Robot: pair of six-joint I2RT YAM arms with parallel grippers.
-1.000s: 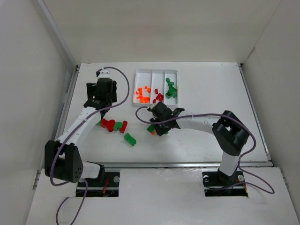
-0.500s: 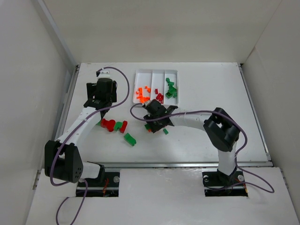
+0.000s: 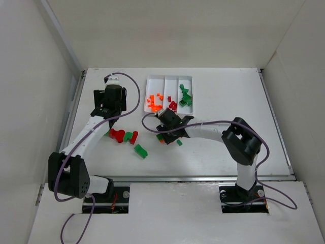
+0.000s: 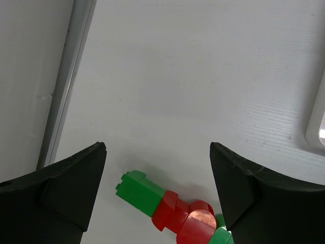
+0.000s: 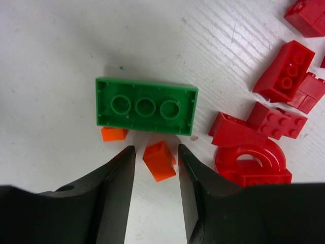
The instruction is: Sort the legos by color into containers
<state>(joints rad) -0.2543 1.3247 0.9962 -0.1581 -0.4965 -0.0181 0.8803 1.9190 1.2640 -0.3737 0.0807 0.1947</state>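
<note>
A white counter (image 3: pixel 228 101) boxed in by pale walls (image 3: pixel 167 30) carries your tray (image 3: pixel 169 78) at its far side, with legos (image 3: pixel 154 103) inside in orange, red and green. Only the right wrist view shows your right hand (image 5: pixel 156 151) narrowly apart around an orange brick (image 5: pixel 160 161) beside a green plate (image 5: pixel 145 108). The left wrist view shows your left hand (image 4: pixel 157 152) wide apart over green and red bricks (image 4: pixel 167 208).

The white tray (image 3: pixel 167 77) holds orange legos (image 3: pixel 154 103) in its left compartment, red legos (image 3: pixel 171 105) in the middle and green legos (image 3: pixel 185 96) on the right. A red-and-green cluster (image 3: pixel 123 136) (plus one green brick (image 3: pixel 140 151)) lies loose in front of the tray, to its left.
</note>
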